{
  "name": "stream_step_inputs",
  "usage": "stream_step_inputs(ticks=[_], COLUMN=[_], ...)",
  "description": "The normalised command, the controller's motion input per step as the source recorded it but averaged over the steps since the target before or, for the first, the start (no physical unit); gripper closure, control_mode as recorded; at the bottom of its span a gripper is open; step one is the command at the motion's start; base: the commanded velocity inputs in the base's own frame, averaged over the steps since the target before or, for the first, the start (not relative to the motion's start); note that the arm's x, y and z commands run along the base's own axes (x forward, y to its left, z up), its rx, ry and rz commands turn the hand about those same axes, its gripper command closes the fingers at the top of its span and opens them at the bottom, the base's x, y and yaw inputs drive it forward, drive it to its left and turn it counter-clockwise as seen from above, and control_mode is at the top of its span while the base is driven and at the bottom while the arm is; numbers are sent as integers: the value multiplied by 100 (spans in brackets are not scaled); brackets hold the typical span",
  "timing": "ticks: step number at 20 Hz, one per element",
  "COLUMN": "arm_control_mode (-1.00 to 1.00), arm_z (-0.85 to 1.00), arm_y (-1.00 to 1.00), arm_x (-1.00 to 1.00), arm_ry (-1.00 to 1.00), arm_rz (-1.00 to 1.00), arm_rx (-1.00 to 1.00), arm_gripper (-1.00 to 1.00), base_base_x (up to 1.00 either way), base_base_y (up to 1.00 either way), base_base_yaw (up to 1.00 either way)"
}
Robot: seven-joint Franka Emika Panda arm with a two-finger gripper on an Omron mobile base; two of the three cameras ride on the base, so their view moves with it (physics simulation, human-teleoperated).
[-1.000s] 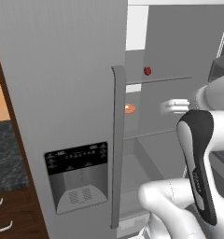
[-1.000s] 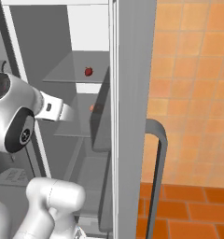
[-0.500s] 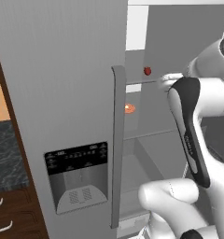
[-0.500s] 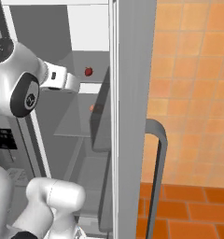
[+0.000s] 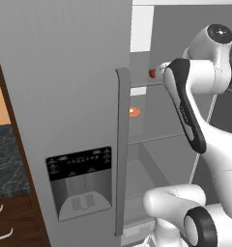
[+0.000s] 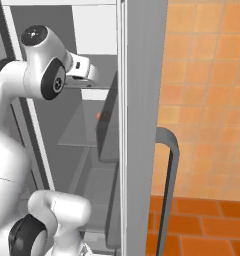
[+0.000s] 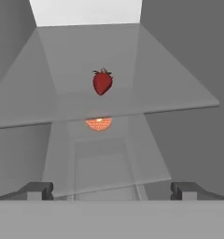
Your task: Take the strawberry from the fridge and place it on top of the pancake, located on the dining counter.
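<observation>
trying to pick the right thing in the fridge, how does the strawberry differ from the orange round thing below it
The strawberry is deep red and tapers to a point, with a dark leafy top; the orange round thing is paler, orange-red and glowing. The strawberry sits on the upper glass shelf; the orange round thing lies a shelf lower, seen below that glass's front edge. Both are small and in the open fridge.

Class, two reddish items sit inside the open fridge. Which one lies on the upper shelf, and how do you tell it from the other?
The strawberry: small, deep red, green-topped, on the upper glass shelf. The orange-red round item glows on the shelf below.
</observation>
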Motion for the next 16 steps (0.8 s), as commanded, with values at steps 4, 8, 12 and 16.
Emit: stream_step_inputs(ticks=[4,8,12,16], arm_control_mode=[-100,-100,-100,-100], arm_z=[0,-15,-15,-11], arm_y=[0,0,24,13], arm_x=[96,98,64,67], arm_ry=[0,0,0,0], arm_rz=[0,0,-3,-1], arm_rx=[0,2,0,0], arm_gripper=[-100,-100,-100,-100], base_base_x=[0,0,0,0], base_base_y=[0,0,0,0], base_base_yaw=[0,0,0,0])
